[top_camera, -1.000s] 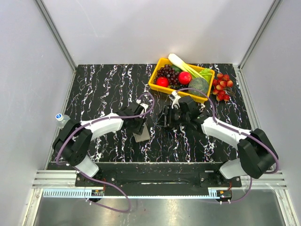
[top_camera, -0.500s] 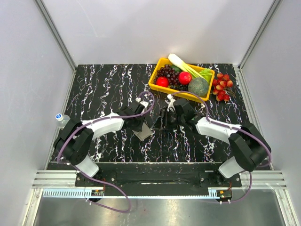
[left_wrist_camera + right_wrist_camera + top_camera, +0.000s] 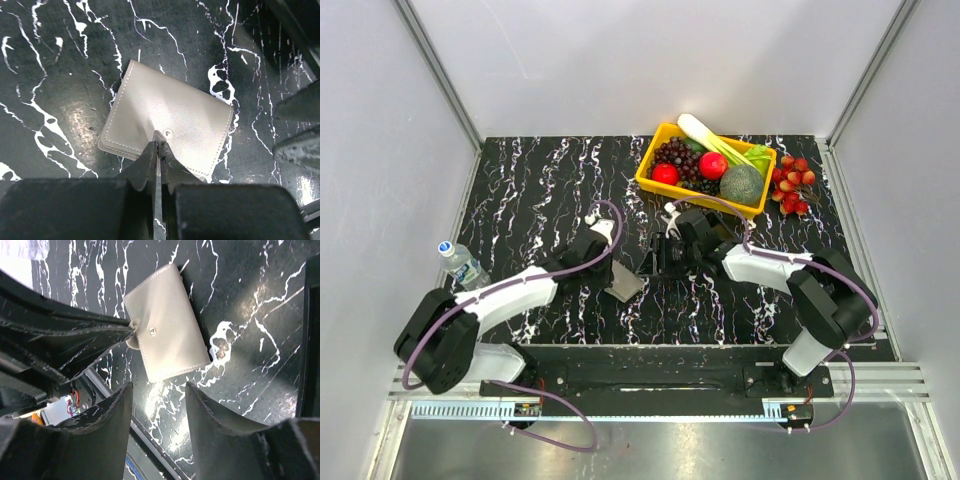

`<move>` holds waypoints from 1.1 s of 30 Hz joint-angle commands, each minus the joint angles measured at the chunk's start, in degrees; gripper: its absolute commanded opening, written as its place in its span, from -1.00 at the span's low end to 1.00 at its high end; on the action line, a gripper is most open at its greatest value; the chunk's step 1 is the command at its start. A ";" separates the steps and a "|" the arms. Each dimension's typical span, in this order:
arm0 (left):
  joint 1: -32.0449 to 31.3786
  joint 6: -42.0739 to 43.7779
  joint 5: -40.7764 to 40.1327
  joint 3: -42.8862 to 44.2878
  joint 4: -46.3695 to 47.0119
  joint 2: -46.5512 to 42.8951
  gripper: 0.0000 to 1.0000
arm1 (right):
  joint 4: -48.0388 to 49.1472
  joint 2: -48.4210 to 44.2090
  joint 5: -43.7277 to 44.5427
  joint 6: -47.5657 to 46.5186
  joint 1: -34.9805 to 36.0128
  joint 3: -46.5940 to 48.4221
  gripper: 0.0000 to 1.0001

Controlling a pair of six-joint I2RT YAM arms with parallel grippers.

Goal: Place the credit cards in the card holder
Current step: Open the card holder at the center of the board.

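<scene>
Card holder (image 3: 165, 120) lying flat, closed, on tabletop (image 3: 60, 60). Left end effector (image 3: 158, 150) pressed together on flap edge beside snap, presumably to lift lid. Right end effector (image 3: 159, 390) spread, hovering above holder, likely to steady it.

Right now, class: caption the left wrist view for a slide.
Left claw shut on the near edge of the grey card holder.

Card holder (image 3: 167, 120): smooth grey leather-look, stitched edge, metal snap (image 3: 168, 133). Table (image 3: 60, 65): glossy black marbled.

grey card holder (image 3: 167, 120), closed, lying flat
</scene>
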 commanded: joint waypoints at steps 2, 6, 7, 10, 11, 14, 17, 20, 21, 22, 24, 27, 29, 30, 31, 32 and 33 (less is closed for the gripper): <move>-0.26 -1.42 -4.40 -2.55 3.55 -7.52 -1.00 | -0.69 0.77 1.60 -1.46 0.31 3.56 0.05; -0.26 -0.36 -5.45 -3.26 2.94 -12.35 -1.00 | -1.30 0.86 1.16 -1.99 0.31 4.44 0.08; -0.26 -0.01 -5.54 -3.17 2.50 -13.85 -1.00 | -1.57 0.68 1.07 -2.34 0.40 4.62 0.10; -0.17 1.57 -4.06 -1.59 2.49 -17.98 -1.00 | -2.71 0.68 1.59 -3.04 0.40 5.41 0.18; -0.26 2.27 -3.70 -1.06 2.58 -18.60 -1.00 | -3.06 0.68 1.86 -3.13 0.40 5.59 0.20; -0.26 3.68 -2.83 0.87 2.32 -18.44 -1.00 | -3.42 0.86 2.21 -3.31 0.40 6.11 0.25; -0.26 4.38 -1.59 2.02 2.23 -16.16 -1.00 | -3.42 1.21 2.21 -2.96 0.40 6.38 0.26; -0.26 3.95 -1.94 1.41 1.88 -14.48 -1.00 | -3.42 1.21 2.39 -2.78 0.40 6.20 0.28; -0.26 3.51 -2.12 0.53 2.31 -14.83 -1.00 | -3.42 0.95 2.39 -2.78 0.40 6.03 0.28; -0.26 3.07 -2.29 -0.35 3.02 -15.44 -1.00 | -3.33 0.86 2.56 -2.78 0.49 5.85 0.29; -0.26 2.37 -2.90 -1.76 3.99 -16.49 -1.00 | -3.42 1.03 2.48 -2.69 0.40 5.85 0.29; -0.26 0.88 -5.71 -2.38 2.85 -17.11 -1.00 | -3.42 1.21 2.65 -2.43 0.40 5.85 0.29; -0.26 0.69 -5.29 -2.90 3.28 -16.85 -0.97 | -3.59 -0.27 4.75 -1.90 0.49 5.33 0.28; -0.26 0.78 -4.41 -3.08 3.81 -16.50 -0.80 | -3.42 -1.50 5.81 -2.07 0.49 5.06 0.29; -0.26 0.43 -3.97 -2.56 3.90 -16.06 -0.57 | -3.76 -2.82 6.77 -2.42 0.49 5.24 0.31; -0.26 0.34 -3.27 -1.77 4.16 -15.45 -0.42 | -5.77 -3.96 8.09 -3.12 0.40 6.02 0.32; -0.26 0.60 -1.95 -1.07 4.51 -15.01 -0.37 | -8.92 -5.19 9.84 -4.18 0.40 7.59 0.33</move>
